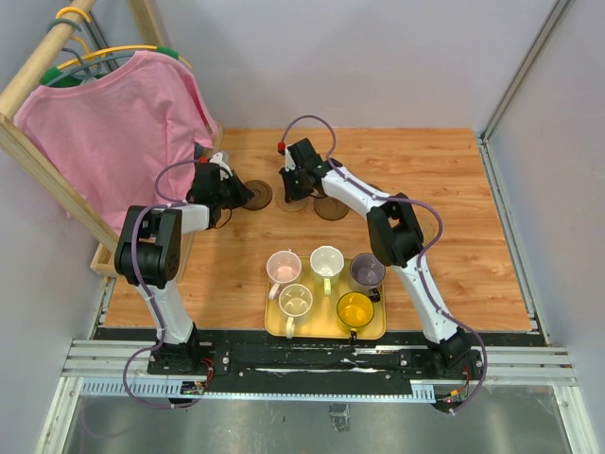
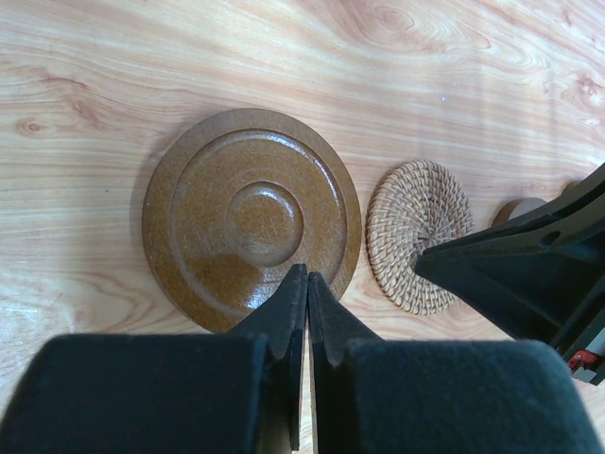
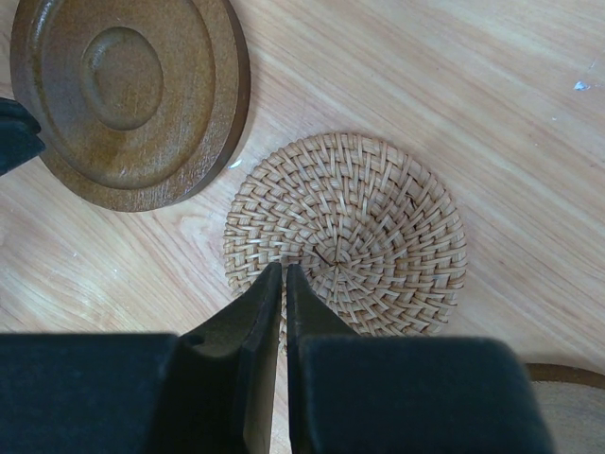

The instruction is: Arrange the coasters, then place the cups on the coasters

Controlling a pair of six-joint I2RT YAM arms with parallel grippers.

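In the left wrist view my left gripper (image 2: 306, 277) is shut, its tips over the near rim of a dark brown ringed coaster (image 2: 250, 213). Beside that one lies a tan woven coaster (image 2: 419, 235). My right gripper (image 3: 284, 270) is shut too, with its tips over the woven coaster (image 3: 352, 232). From above, both grippers (image 1: 234, 194) (image 1: 295, 187) sit at the far middle of the table, with a third coaster (image 1: 331, 209) to their right. Pink (image 1: 283, 268), cream (image 1: 326, 259), purple (image 1: 367, 272), white-green (image 1: 295, 301) and amber (image 1: 355, 309) cups stand on a yellow tray (image 1: 378, 326).
A wooden rack with a pink shirt (image 1: 118, 123) on hangers stands at the far left, close to my left arm. Grey walls close in the back and right sides of the wooden table (image 1: 444, 227).
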